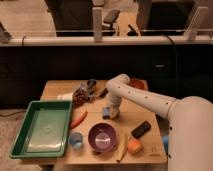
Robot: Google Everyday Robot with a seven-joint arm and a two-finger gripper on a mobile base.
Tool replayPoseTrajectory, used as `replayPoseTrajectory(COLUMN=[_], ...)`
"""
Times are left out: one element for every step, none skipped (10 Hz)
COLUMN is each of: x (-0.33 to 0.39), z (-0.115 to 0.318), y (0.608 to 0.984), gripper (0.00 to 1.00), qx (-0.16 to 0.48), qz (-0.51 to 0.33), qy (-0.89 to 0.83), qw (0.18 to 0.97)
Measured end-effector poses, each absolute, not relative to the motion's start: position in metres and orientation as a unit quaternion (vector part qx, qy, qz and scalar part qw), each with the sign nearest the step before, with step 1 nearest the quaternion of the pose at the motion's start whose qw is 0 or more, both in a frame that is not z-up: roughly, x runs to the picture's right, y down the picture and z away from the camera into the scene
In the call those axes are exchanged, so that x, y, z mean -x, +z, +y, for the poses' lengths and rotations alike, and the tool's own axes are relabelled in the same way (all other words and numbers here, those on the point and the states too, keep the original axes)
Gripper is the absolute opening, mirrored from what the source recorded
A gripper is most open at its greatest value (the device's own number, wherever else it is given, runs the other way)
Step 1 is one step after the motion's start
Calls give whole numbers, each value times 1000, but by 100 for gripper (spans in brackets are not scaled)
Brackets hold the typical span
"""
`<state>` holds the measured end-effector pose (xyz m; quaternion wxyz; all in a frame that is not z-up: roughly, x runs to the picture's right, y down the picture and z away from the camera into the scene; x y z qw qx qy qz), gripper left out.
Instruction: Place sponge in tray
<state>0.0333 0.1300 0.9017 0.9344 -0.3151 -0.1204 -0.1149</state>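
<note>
A small, flat, blue-grey sponge [106, 111] is seen lying on the wooden table [95, 121], roughly at the middle of the tabletop. It looks soft and rectangular, and its pale blue stands out against the light wood. Only its left part is shown; the rest is covered by the gripper [113, 110], which has been lowered onto it from above at the end of the white arm [145, 98]. Whether the gripper is spread or closed on the sponge cannot be told from this view.

The green tray [44, 129] is set at the left edge of the table, well apart from the sponge. It is a large, shallow, rectangular plastic container with a raised rim, and nothing is seen inside it.

Between the tray and the sponge an orange-red elongated item [78, 119] is laid at a slant, just beside the tray's right rim. A purple bowl [103, 137] stands in front of the sponge, near the table's front edge, with a small blue cup [75, 140] to its left. To the right of the bowl a thin yellow item [122, 145] and an orange-yellow rounded lump [134, 146] are placed, and a black rectangular block [141, 129] lies behind the lump. A dark patterned snack bag [82, 93] is seen towards the back of the table, behind and to the left of the sponge.
</note>
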Motion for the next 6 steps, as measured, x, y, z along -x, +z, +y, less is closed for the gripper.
replayPoseTrajectory(x=[-35,-35,-35,-35,-34,-34], z=[127,125,123,122,119,118], y=[901,900,899,897,895,894], gripper=[0,0,0,0,0,0], qx=[313,312,309,308,306,304], qz=[-120,-119,-120,-120,-120,-121], qy=[-115,-115,-116,-118,-119,-120], qw=[935,936,936,937,937,937])
